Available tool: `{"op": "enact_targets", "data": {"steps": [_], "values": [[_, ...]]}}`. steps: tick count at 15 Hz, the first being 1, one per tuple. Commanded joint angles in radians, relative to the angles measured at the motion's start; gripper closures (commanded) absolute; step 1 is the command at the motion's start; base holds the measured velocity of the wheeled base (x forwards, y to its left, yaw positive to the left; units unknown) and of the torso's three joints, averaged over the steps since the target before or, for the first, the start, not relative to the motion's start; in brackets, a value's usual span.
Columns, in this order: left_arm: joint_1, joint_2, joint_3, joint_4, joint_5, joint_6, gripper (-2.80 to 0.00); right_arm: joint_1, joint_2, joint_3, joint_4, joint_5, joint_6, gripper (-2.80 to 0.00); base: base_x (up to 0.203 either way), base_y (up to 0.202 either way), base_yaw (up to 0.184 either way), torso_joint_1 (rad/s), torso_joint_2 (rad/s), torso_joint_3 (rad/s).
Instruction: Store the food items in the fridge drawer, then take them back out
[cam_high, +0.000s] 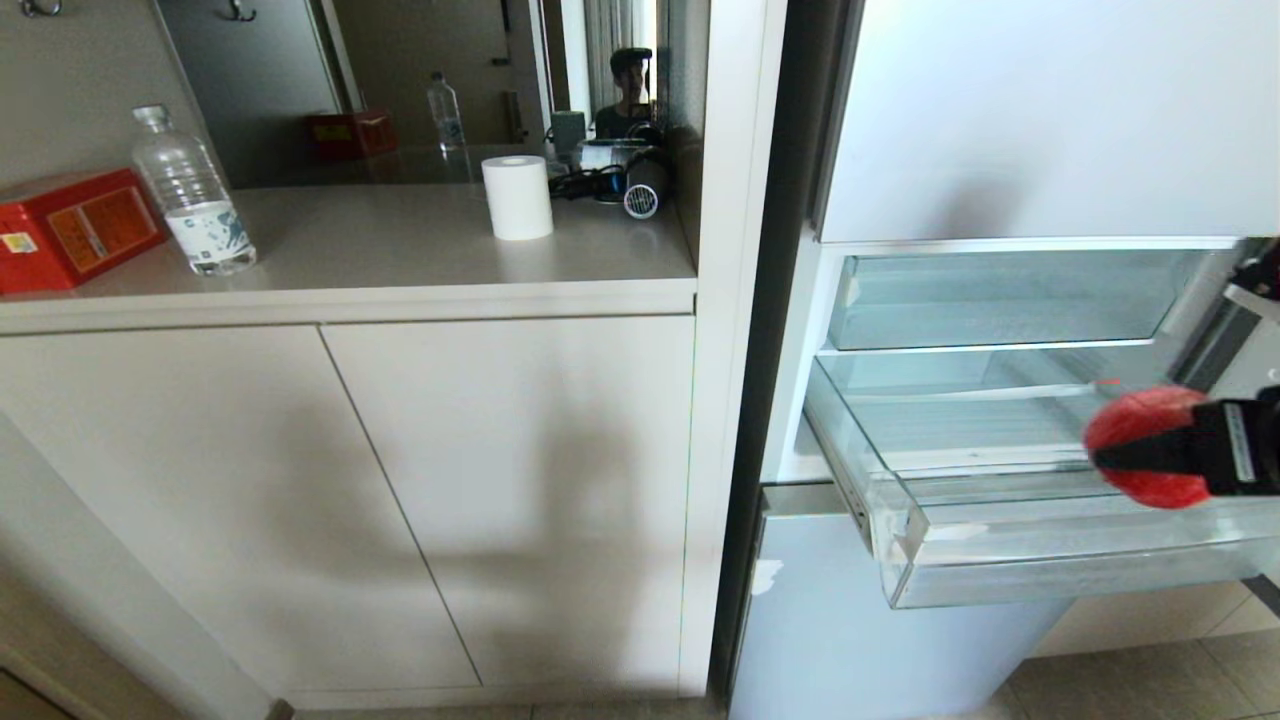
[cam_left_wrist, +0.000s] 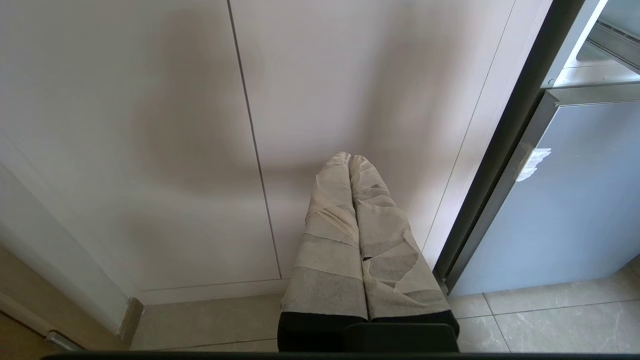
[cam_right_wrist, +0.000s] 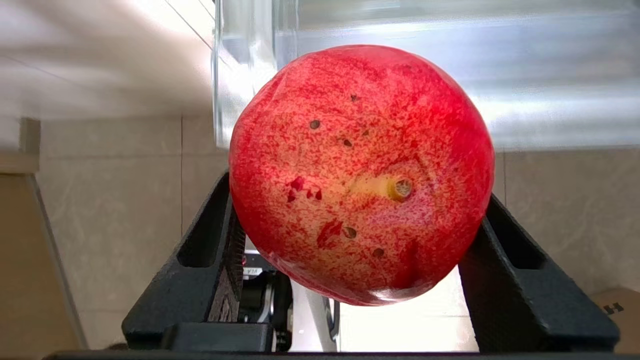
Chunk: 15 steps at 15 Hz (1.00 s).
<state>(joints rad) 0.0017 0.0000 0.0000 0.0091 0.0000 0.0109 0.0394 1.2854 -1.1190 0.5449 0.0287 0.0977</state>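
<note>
Now right gripper (cam_high: 1150, 458) clamped on the red fruit (cam_high: 1140, 420), holding it in the air over the pulled-out clear fridge drawer (cam_high: 905, 545), while left gripper (cam_left_wrist: 350, 161), taped fingers pressed together, hangs by the cabinet doors (cam_left_wrist: 150, 150).

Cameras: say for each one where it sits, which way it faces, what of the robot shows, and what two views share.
Head view: high on the robot, looking forward and down at the cupboard and open fridge drawer; the right tool enters at the right edge, gripping the red fruit.
Left wrist view: behind the closed left tool, facing the cupboard doors and floor.
Right wrist view: behind the right tool, facing the drawer.
Head and right wrist views share the fruit and drawer.
</note>
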Motion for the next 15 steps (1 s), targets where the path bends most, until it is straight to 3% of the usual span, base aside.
{"op": "enact_targets", "data": {"steps": [1,5,11,15], "values": [[0.001,0.002,0.0,0.0,0.0,0.0,0.0,-0.008,-0.269,0.194,-0.055,-0.003,-0.001,0.0,0.0,0.0,0.0,0.0,0.0,0.0],[0.001,0.002,0.0,0.0,0.0,0.0,0.0,-0.03,-0.497,0.45,-0.177,-0.126,-0.007,0.0,0.0,0.0,0.0,0.0,0.0,0.0],[0.0,0.002,0.0,0.0,0.0,0.0,0.0,-0.031,-0.605,0.567,-0.188,-0.219,-0.011,0.0,0.0,0.0,0.0,0.0,0.0,0.0],[0.0,0.002,0.0,0.0,0.0,0.0,0.0,-0.032,-0.617,0.657,-0.228,-0.296,-0.061,0.0,0.002,0.0,-0.018,0.001,0.0,-0.001]]}}
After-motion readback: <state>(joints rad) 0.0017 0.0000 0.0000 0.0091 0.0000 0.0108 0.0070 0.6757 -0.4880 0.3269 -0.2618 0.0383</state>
